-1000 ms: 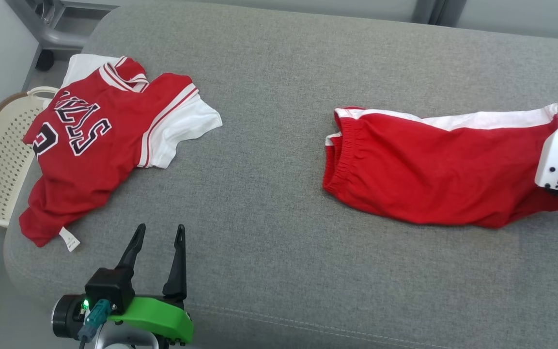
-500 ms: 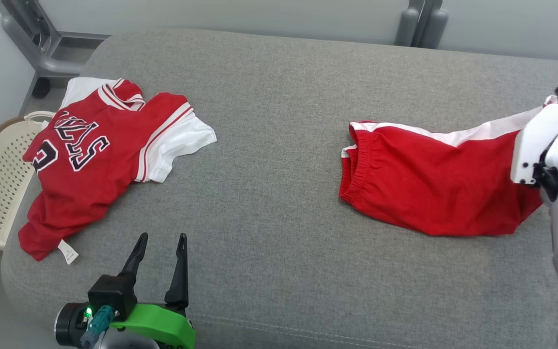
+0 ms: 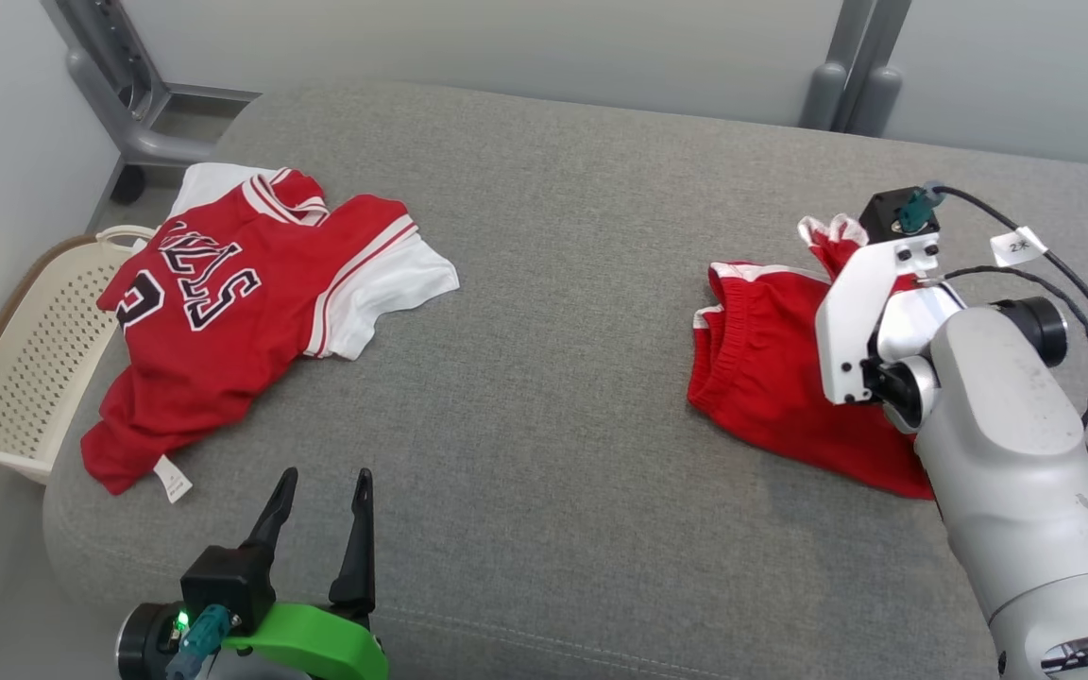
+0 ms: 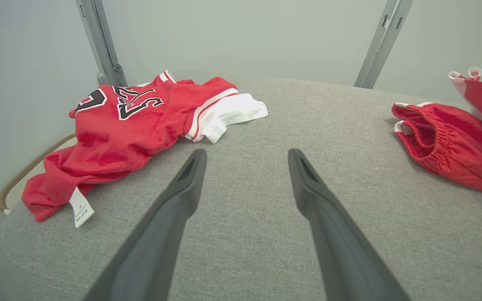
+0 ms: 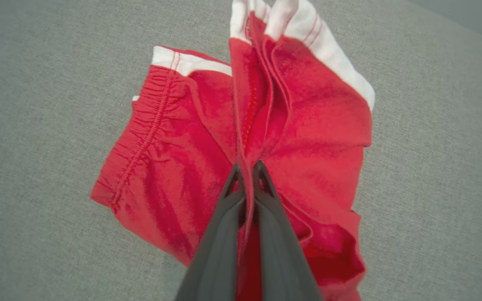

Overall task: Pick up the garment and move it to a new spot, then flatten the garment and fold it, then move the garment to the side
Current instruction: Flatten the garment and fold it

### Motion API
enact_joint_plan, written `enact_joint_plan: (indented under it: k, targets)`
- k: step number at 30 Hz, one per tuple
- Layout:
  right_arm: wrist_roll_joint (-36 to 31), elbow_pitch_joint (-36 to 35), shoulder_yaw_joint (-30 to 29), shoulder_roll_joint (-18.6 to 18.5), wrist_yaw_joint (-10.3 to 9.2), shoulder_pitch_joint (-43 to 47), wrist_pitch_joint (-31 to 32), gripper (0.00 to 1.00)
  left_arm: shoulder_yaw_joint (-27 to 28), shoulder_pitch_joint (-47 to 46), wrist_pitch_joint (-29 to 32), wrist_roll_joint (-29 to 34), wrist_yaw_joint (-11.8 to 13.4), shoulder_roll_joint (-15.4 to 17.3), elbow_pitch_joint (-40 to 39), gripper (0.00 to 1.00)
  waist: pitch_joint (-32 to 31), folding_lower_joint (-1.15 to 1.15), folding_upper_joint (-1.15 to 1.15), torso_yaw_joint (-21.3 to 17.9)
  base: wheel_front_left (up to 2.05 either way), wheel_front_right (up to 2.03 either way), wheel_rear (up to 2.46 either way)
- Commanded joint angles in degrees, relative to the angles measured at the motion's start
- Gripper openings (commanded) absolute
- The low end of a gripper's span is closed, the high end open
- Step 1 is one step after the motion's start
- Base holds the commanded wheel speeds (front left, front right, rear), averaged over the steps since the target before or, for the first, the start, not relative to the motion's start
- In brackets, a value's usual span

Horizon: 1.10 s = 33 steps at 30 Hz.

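Observation:
The garment, a pair of red shorts [image 3: 761, 378] with white trim, lies on the right of the grey cushion [image 3: 553, 453]. My right gripper [image 5: 247, 167] is shut on a pinched fold of the shorts' leg end. It holds that end raised over the part that lies flat, with the white hem [image 3: 827, 231] sticking up. The elastic waistband [image 5: 149, 125] faces left and rests on the cushion. The right forearm [image 3: 997, 434] covers the shorts' right part. My left gripper [image 3: 322, 477] is open and holds nothing, low over the cushion's front left, far from the shorts [image 4: 446, 142].
A red and white jersey [image 3: 223, 321] with black lettering lies crumpled at the cushion's left end, its tag near the front edge. A cream perforated basket [image 3: 25, 368] stands on the floor to its left. Grey metal posts [image 3: 846, 85] rise behind the cushion.
My right gripper has carried the shorts' leg end up and to the left, doubling it over toward the waistband. The head camera has shifted. The left gripper has stayed open in place.

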Motion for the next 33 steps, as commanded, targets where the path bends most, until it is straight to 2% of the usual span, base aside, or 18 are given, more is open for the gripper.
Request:
enact_joint_plan:
  k: [1, 10, 19, 20, 21, 27, 33]
  targets:
    - [1.02, 1.18, 1.44, 0.64, -0.08, -0.45, -0.05, 0.00, -0.14, 0.67, 0.02, -0.31, 0.12, -0.09, 0.30, 1.00, -0.46, 0.00, 0.00, 1.49, 0.00, 0.00, 0.00]
    - [2.75, 5.71, 3.46, 1.85, -0.08, -1.37, -2.16, 0.00, -1.00, 0.82, -0.03, -0.35, 0.04, -0.32, 0.73, 1.00, -0.99, 0.00, 0.00, 5.11, 0.00, 0.00, 0.00]
    - [1.09, 10.87, 1.90, 2.25, -0.08, -3.10, -4.86, 0.00, -1.48, 1.30, -0.04, -0.71, 0.27, -0.07, 0.50, 1.00, -1.17, 0.00, 0.00, 7.37, 0.00, 0.00, 0.00]
    - [1.02, 11.14, 1.78, 2.30, -0.08, -3.39, -5.47, 0.15, -1.52, 1.36, -0.07, -0.69, 0.27, -0.09, 0.46, 1.00, -1.10, 0.00, 0.00, 7.46, 0.00, 0.00, 0.00]
    - [1.33, 11.47, 1.50, 2.42, -0.08, -3.55, -5.96, 1.00, -1.57, 1.38, -0.12, -0.73, 0.31, -0.11, 0.44, 1.00, -1.05, 0.00, 0.00, 7.53, 0.00, 0.00, 0.00]
    - [2.42, 11.76, 1.58, 2.56, -0.08, -5.14, -9.58, 1.00, -1.23, 1.55, -0.40, -1.09, 0.82, 0.01, 0.46, 1.00, -0.89, 0.00, 0.00, 6.78, 0.00, 0.00, 0.00]
    - [2.48, 10.96, 1.26, 0.20, -0.08, -5.78, -12.76, 1.00, -0.98, 1.76, -0.60, -1.51, 1.03, 0.31, 0.33, 1.00, -1.72, 0.00, 0.00, 4.63, 0.00, 0.00, 0.00]
